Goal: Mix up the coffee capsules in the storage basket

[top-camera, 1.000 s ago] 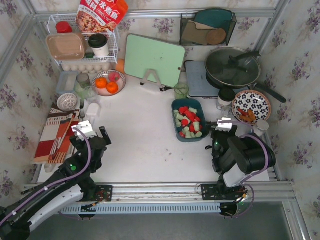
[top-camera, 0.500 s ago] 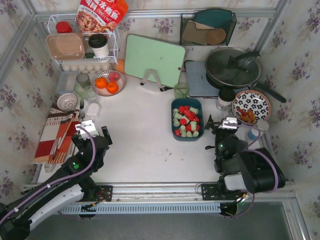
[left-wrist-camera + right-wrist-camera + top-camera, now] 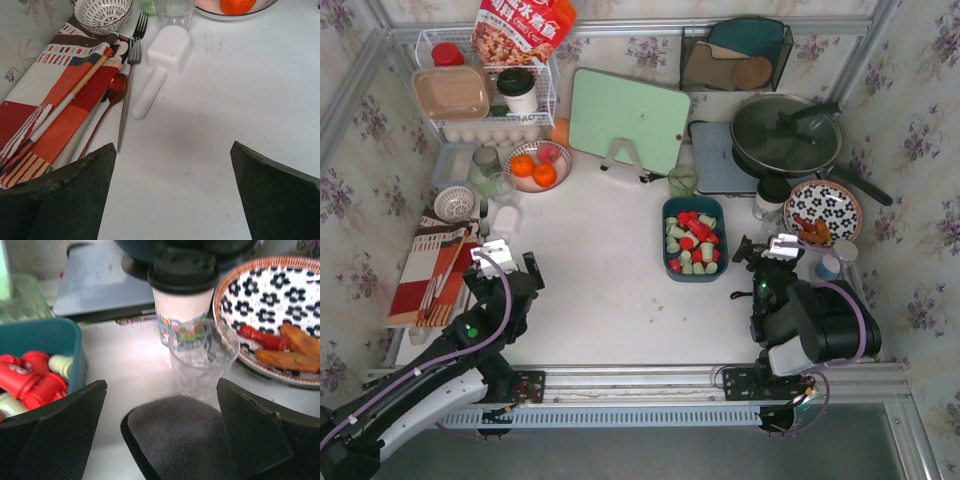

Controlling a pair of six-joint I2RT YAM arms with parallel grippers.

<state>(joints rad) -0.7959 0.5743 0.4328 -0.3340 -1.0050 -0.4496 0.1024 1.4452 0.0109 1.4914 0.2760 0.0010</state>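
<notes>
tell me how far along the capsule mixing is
Done: red and green coffee capsules sit in the storage basket, partly intermingled, though the reds cluster mid-basket. In hand: nothing. The right gripper hangs beside the basket, fingers open; the left gripper is open near the fork. Left: probably more stirring.

My left arm (image 3: pixel 430 395) is white below, black above; my right arm (image 3: pixel 820 318) mostly black, each trailing a purple cable (image 3: pixel 504 300). My right gripper (image 3: pixel 160 440) has fingers (image 3: pixel 52 435) that are black ribbed wedges.

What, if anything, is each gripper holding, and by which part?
Nothing is held. The left gripper is open and empty; the right gripper, near the storage basket, is open and empty too.
</notes>
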